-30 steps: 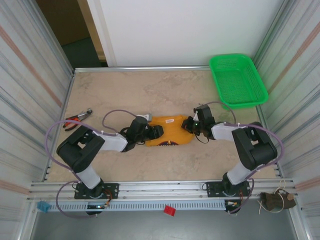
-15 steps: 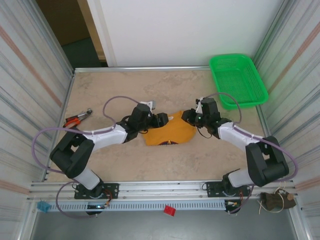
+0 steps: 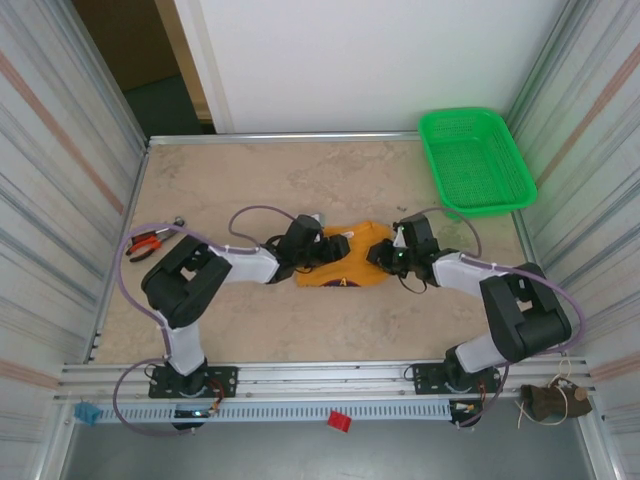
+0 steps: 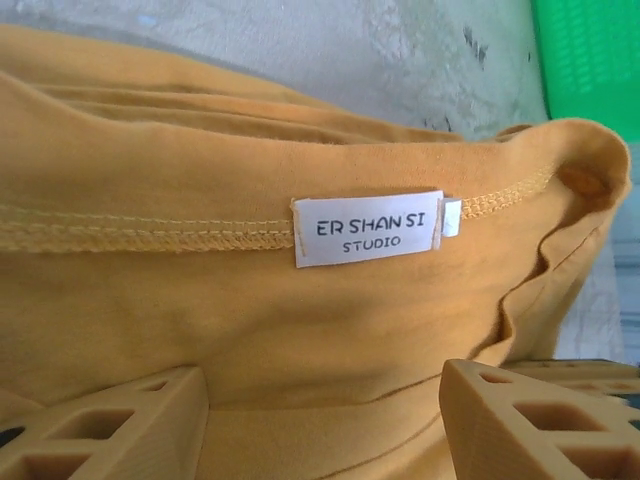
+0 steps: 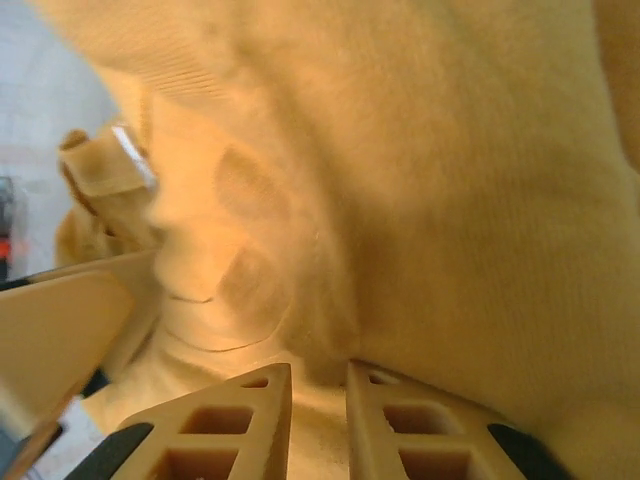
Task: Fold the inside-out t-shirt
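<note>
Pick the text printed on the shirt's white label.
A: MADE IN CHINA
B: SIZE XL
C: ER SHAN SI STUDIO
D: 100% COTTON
C: in the left wrist view the white label, sewn at a stitched seam of the yellow shirt, reads ER SHAN SI with STUDIO beneath it.

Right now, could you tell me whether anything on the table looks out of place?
Red-handled pliers lie near the left edge of the table, unrelated to folding. The t-shirt sits bunched rather than flat, its white label and seam stitching exposed.
</note>
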Controlling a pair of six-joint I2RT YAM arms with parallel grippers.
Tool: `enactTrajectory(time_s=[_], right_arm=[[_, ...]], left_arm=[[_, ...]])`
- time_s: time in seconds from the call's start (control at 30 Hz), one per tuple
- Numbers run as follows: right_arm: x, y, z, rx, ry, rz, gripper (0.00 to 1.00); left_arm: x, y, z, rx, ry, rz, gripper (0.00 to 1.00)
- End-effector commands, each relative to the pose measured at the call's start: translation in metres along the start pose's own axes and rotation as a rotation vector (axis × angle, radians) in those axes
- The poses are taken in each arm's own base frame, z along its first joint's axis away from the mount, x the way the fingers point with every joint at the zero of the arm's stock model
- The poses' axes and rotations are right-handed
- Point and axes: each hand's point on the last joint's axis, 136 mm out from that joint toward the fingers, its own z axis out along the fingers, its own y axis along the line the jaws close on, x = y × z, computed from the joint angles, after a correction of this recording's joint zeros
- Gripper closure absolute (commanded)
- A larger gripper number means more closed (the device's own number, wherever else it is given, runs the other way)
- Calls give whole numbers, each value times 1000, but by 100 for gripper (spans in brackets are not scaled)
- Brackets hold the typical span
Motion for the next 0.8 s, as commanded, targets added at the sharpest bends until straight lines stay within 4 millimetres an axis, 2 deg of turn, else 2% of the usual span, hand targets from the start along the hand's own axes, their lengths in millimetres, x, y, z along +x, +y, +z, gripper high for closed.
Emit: enactTrajectory(time_s=[0.0, 0.1, 0.17, 0.23, 0.4, 0.6, 0.7, 0.77], right_arm=[[-34, 44, -42, -87, -83, -58, 63], [-56, 62, -82, -106, -153, -93, 41], [-66, 66, -103, -104, -192, -101, 31], [-74, 66, -120, -108, -220, -91, 25], [-86, 51, -142, -81, -280, -54, 19], [-86, 38, -148, -50, -288, -35, 18], [-88, 33, -149, -32, -294, -29, 17], [-91, 29, -153, -1, -308, -32, 15]], left_arm=[[0, 43, 6, -101, 31, -99, 37], [-25, 70, -6, -154, 19, -101, 37], [-46, 87, -18, -194, 18, -82, 37], [-71, 105, -32, -227, 10, -73, 37], [-141, 152, -63, -316, -19, -56, 37], [-199, 207, -87, -439, -63, -72, 37], [-224, 218, -99, -444, -90, -67, 38], [-243, 204, -113, -401, -142, -23, 38]])
